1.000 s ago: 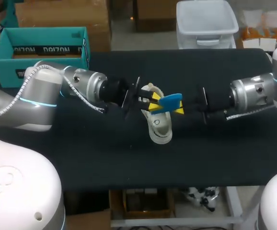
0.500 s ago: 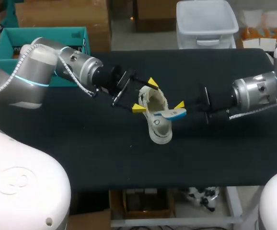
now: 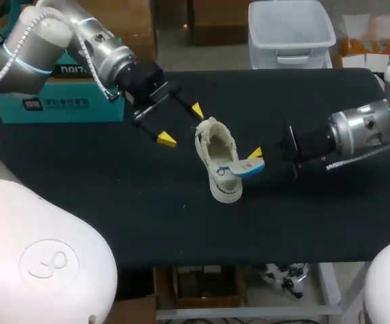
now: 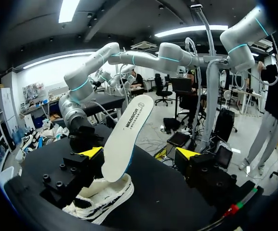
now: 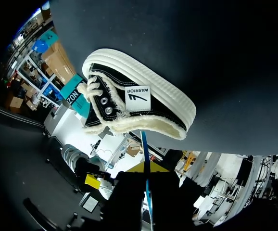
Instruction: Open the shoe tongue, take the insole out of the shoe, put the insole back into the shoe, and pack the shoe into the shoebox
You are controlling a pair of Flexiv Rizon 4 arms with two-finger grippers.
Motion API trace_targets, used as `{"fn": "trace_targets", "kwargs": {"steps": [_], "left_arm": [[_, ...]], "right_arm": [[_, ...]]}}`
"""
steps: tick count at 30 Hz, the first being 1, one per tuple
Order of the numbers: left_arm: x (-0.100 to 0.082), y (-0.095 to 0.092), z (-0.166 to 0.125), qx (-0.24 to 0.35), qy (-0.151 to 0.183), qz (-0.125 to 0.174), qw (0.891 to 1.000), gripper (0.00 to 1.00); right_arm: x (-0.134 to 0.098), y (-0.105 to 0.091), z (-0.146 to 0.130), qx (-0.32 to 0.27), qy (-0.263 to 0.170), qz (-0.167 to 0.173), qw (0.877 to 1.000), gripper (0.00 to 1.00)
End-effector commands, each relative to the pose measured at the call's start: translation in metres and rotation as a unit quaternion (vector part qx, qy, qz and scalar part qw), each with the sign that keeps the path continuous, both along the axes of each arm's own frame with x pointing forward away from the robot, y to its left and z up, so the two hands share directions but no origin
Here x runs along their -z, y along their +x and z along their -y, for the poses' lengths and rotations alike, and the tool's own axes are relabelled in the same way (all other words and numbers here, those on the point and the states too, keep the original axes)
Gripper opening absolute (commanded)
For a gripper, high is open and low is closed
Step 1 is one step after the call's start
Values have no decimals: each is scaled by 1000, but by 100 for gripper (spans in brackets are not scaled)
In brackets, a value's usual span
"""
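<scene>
A white low shoe (image 3: 216, 156) lies on the black table (image 3: 114, 202), its black side and laces (image 5: 134, 103) facing my right wrist view. My right gripper (image 3: 256, 156) is shut on the blue-edged insole (image 3: 242, 167), which is held over the shoe. That insole appears edge-on between the right gripper's (image 5: 146, 169) fingers. My left gripper (image 3: 181, 125) stands open, up and left of the shoe, with nothing in it. Ahead of the left gripper (image 4: 139, 154), the insole's white top face rises over the shoe (image 4: 103, 197). The teal shoebox (image 3: 60, 108) sits at the far left.
My left arm (image 3: 60, 34) crosses over the shoebox and hides part of it. The table's near edge (image 3: 215, 260) runs in front of the shoe, with bare black cloth on both sides of it.
My left gripper opened, let go of the insole and drew back up and to the left. The right gripper kept holding the insole over the shoe.
</scene>
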State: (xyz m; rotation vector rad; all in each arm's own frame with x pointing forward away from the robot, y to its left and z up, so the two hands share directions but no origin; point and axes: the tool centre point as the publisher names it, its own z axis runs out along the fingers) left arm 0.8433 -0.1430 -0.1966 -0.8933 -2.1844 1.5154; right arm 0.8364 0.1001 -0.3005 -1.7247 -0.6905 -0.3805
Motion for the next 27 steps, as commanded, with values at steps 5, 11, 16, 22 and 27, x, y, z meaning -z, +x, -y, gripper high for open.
{"fn": "trace_targets", "kwargs": {"steps": [5, 11, 16, 22, 27], "left_arm": [[-10, 31, -19, 76, 79, 0, 994, 100], [-11, 42, -29, 97, 122, 6, 988, 100], [-8, 50, -32, 115, 146, -3, 983, 100], [-6, 54, -32, 114, 155, -4, 981, 100], [-6, 52, -30, 114, 158, 2, 981, 100]], "right_arm": [[8, -4, 2, -6, 8, 0, 1000, 0], [13, -10, 3, -6, 12, -2, 1000, 0], [14, -12, 3, -11, 11, -2, 1000, 0], [12, -13, 3, -14, 9, -1, 1000, 0], [11, -13, 2, -15, 10, 1, 1000, 0]]}}
